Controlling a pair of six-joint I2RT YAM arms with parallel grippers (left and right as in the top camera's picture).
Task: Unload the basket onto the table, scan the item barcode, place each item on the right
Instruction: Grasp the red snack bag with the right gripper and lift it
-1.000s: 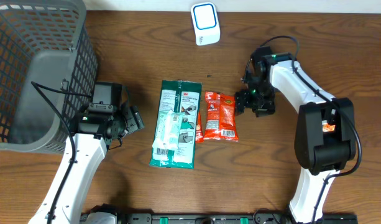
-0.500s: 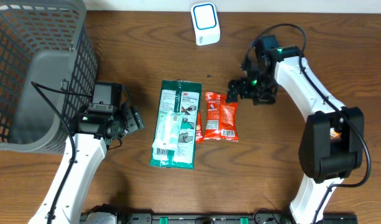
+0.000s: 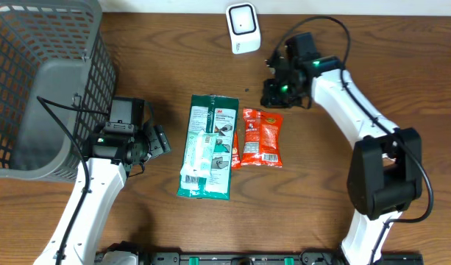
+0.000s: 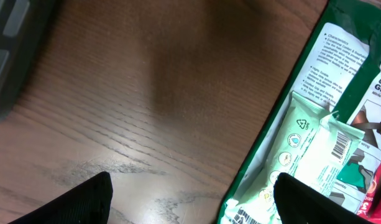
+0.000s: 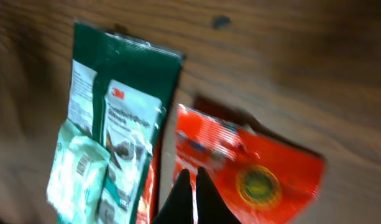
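A green 3M package (image 3: 210, 132) lies flat mid-table with a pale green wipes pack (image 3: 199, 158) on top of it. Two red snack packets (image 3: 262, 138) lie side by side just to its right. The white barcode scanner (image 3: 243, 27) stands at the table's back edge. My right gripper (image 3: 274, 93) is shut and holds nothing; it hovers just behind the red packets' top edge. The right wrist view shows its closed fingertips (image 5: 191, 186) over a red packet (image 5: 258, 168). My left gripper (image 3: 165, 140) stands open left of the green package (image 4: 339, 81), its fingers (image 4: 84, 199) above bare wood.
A dark grey mesh basket (image 3: 41, 81) fills the far left, close behind my left arm. A small dark speck (image 3: 247, 90) sits on the wood above the packets. Brown tabletop surrounds the items.
My right gripper has swung up and left, from beside the red packets to behind their top edge, nearer the scanner, and has shut. The left arm and the items have not moved.
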